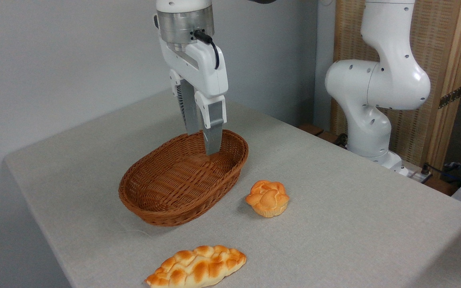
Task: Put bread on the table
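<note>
The bread (267,198), a small round golden-orange bun with a knotted top, rests on the grey cloth-covered table (334,200), just right of the wicker basket. My gripper (202,142) hangs above the far end of that basket, well up and to the left of the bun. Its two grey fingers (213,138) stand slightly apart with nothing between them, so it is open.
A brown oval wicker basket (182,180) sits mid-table with nothing in it. A long flat braided loaf (196,267) lies near the front edge. The arm's white base (374,120) stands at the back right beside a wooden screen.
</note>
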Robot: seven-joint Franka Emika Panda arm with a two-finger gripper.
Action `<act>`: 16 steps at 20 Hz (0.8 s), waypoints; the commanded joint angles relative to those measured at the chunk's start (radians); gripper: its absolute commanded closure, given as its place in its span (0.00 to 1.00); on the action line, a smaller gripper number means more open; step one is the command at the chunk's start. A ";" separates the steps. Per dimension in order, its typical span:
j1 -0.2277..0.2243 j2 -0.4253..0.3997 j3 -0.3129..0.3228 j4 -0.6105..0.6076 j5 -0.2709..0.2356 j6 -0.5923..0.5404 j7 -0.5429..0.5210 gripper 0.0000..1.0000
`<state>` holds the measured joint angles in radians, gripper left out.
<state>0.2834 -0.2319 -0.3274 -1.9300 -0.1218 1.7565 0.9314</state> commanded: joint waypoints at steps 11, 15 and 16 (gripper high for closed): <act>-0.119 0.238 0.045 0.322 0.143 -0.147 -0.292 0.00; -0.147 0.238 0.069 0.328 0.145 -0.147 -0.293 0.00; -0.168 0.238 0.094 0.329 0.143 -0.147 -0.292 0.00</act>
<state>0.1819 -0.0064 -0.3039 -1.6419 0.0089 1.6481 0.6521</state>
